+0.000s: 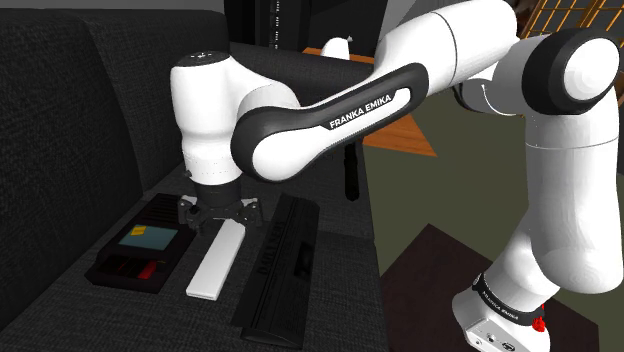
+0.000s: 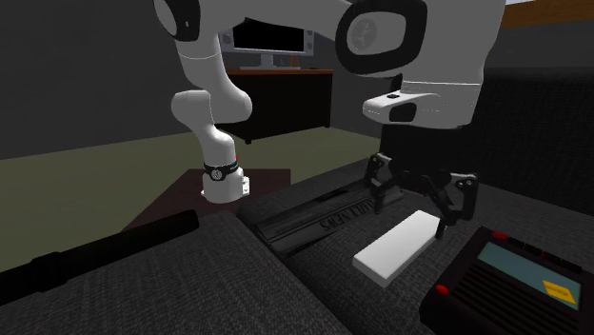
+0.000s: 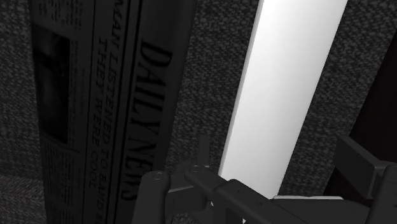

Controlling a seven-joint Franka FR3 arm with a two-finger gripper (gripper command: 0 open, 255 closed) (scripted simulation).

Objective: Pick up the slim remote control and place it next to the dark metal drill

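I see the jaws spread wide, holding nothing, straddling one end of the slim white rectangular remote [image 1: 215,262]. It lies flat on the dark fabric sofa seat [image 1: 345,260], between the folded dark newspaper [image 1: 280,265] and a black screened box [image 1: 140,245].

Remote [image 1: 215,262] on sofa seat [image 1: 345,260], lying between newspaper [image 1: 280,265] and device [image 1: 140,245]
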